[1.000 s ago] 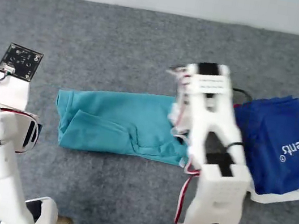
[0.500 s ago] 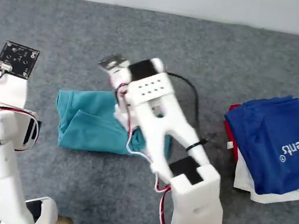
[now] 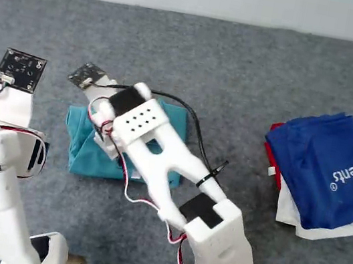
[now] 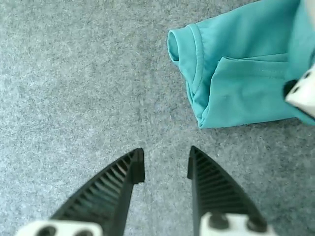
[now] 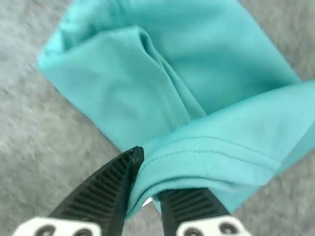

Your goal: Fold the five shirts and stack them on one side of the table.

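A teal shirt (image 3: 81, 144) lies on the grey table left of centre, doubled over on itself. My right arm stretches across it from the front. My right gripper (image 5: 147, 176) is shut on the shirt's hemmed edge (image 5: 211, 157), which it holds over the lower layer (image 5: 113, 83). My left gripper (image 4: 165, 164) hangs open over bare carpet, just short of the shirt's collar end (image 4: 184, 46), with nothing between its fingers. At the right side sits a stack of folded shirts, a blue one (image 3: 320, 166) on top.
Red (image 3: 273, 148) and white (image 3: 348, 230) folded shirts show under the blue one. The grey carpeted table (image 3: 241, 68) runs back to a pale wall. A white part of the right arm (image 4: 301, 91) shows in the left wrist view.
My right arm has swung from the table's middle to the left, carrying the teal shirt's right end over its left half. The left arm has stayed still.
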